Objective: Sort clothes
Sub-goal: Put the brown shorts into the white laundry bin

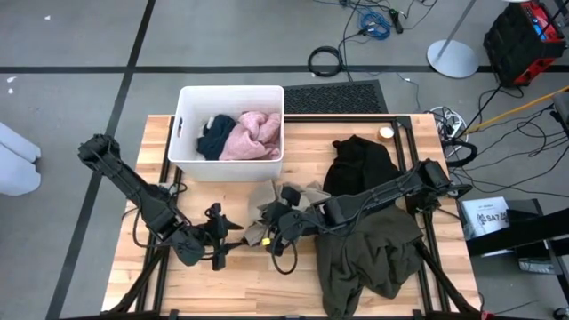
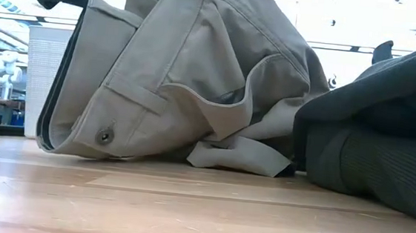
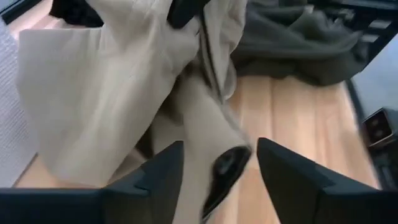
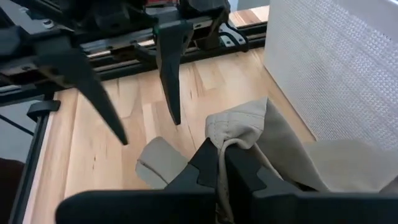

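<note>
at the middle of your desk [image 1: 213, 298], the right hand [image 4: 219, 163] was pinching a fold of the tan khaki fabric garment [image 2: 189, 78], its fingers pressed together on the cloth and holding it partly lifted, with the lower folds touching the wood. your left hand [image 3: 217, 165] stood just beside that garment with its fingers spread, a trailing strip of khaki lying between them but not gripped.

with only one hand pinching, you risked the khaki slipping out if the right arm swung quickly, since the grip sat on a thin fold near the edge. the hanging part could also drag across the dark olive green fabric garment [image 1: 369, 258] just beside it and pull that along, or snag on the left hand's open fingers. if you carried it toward the white rectangular plastic bin [image 1: 184, 133], a loose trailing end might have caught on the rim and draped outside.

the navy blue garment [image 1: 213, 138] and pale pink garment [image 1: 253, 133] lay in the bin, touching each other. the black garment [image 1: 356, 164] lay on the desk beyond the olive one.

your desk was pale wood planks with a dark frame. around it the grey floor held coiled cables, a black mat, a white round stand base and a red and black case.
</note>
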You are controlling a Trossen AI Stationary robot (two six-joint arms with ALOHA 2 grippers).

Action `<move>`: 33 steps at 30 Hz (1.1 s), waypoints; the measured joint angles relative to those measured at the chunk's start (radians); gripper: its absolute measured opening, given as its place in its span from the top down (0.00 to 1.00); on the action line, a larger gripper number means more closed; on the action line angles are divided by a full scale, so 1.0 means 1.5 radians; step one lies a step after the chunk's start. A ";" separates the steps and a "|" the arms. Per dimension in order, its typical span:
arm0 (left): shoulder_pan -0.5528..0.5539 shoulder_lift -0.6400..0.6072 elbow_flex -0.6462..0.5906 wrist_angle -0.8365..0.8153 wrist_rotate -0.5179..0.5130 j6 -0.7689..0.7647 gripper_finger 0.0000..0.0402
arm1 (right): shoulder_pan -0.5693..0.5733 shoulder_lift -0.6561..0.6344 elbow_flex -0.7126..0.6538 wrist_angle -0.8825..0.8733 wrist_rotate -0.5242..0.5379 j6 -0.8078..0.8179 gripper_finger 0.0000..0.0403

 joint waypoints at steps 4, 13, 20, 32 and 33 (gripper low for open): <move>0.001 0.009 0.000 0.009 0.000 -0.013 0.34 | -0.003 0.000 0.000 -0.012 0.000 0.005 1.00; 0.045 0.102 0.000 0.111 -0.007 -0.026 0.13 | -0.002 0.000 0.000 -0.012 0.000 0.009 1.00; 0.103 0.160 0.000 0.116 0.081 -0.039 0.14 | -0.002 0.000 0.000 -0.021 -0.001 0.010 1.00; 0.098 0.142 0.000 0.129 0.093 0.022 0.94 | -0.002 0.001 0.000 -0.069 -0.053 0.014 1.00; 0.099 0.142 0.000 0.128 0.092 0.025 0.95 | -0.003 0.001 0.000 -0.069 -0.082 0.010 0.99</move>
